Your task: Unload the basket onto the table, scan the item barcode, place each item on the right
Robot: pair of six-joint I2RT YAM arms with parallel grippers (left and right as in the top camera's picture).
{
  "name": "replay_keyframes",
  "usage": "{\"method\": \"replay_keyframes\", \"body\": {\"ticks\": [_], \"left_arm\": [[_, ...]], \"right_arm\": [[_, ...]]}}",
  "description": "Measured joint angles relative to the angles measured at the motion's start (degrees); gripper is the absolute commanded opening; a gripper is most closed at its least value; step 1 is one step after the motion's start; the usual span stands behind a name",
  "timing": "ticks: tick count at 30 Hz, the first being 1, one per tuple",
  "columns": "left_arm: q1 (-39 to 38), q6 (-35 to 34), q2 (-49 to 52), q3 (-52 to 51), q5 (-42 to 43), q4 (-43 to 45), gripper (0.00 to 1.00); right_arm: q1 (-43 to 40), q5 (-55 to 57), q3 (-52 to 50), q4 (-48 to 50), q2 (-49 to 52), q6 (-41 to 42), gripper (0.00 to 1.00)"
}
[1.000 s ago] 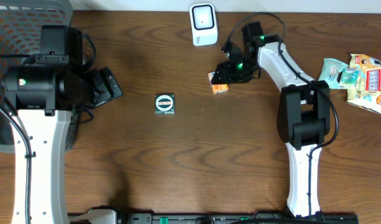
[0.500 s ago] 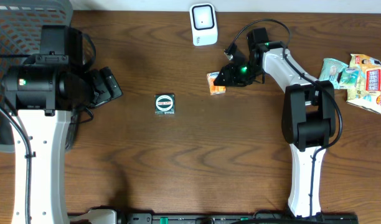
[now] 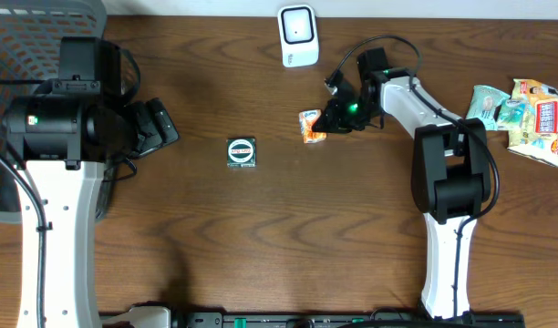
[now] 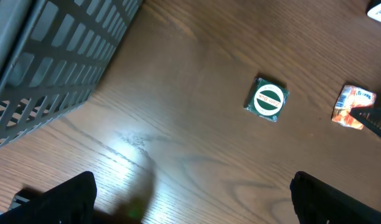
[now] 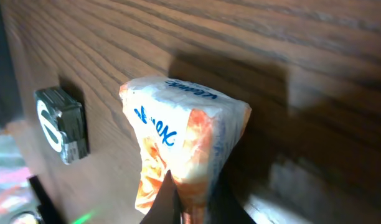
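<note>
The item, a small orange and white packet (image 3: 311, 126) with blue lettering, is right of the table's middle, below the white barcode scanner (image 3: 298, 36). My right gripper (image 3: 332, 118) is shut on its right edge. In the right wrist view the packet (image 5: 184, 137) bulges just beyond the pinching right gripper (image 5: 190, 208). The left wrist view shows it at the far right (image 4: 352, 107). My left gripper (image 3: 156, 128) stands open at the left, far from the packet. Its fingers (image 4: 60, 199) are wide apart over bare wood.
A square green packet with a white round label (image 3: 242, 152) lies mid-table, also in the left wrist view (image 4: 267, 100) and right wrist view (image 5: 63, 124). A grey mesh basket (image 3: 24, 55) fills the far left corner. Several snack packets (image 3: 521, 114) lie at the right edge.
My right gripper has closed onto the orange packet, and the packet has shifted slightly to the left. The left arm has not moved.
</note>
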Motion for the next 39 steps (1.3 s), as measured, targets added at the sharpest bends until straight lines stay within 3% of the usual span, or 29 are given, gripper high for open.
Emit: {"method": "replay_keyframes", "body": {"ticks": [8, 17, 24, 39], "left_arm": [[0.00, 0.00, 0.00, 0.00, 0.00, 0.00, 0.98], [0.00, 0.00, 0.00, 0.00, 0.02, 0.00, 0.98], [0.00, 0.00, 0.00, 0.00, 0.02, -0.02, 0.97], [0.00, 0.00, 0.00, 0.00, 0.00, -0.02, 0.98]], "right_arm": [[-3.69, -11.19, -2.03, -1.70, -2.10, -1.79, 0.01], [-7.69, -26.99, -2.01, -15.72, -15.78, -14.93, 0.01], [-7.06, -34.07, -2.01, -26.84, -17.55, -27.87, 0.01], [-7.06, -39.89, -2.01, -27.93, -17.55, -36.17, 0.01]]}}
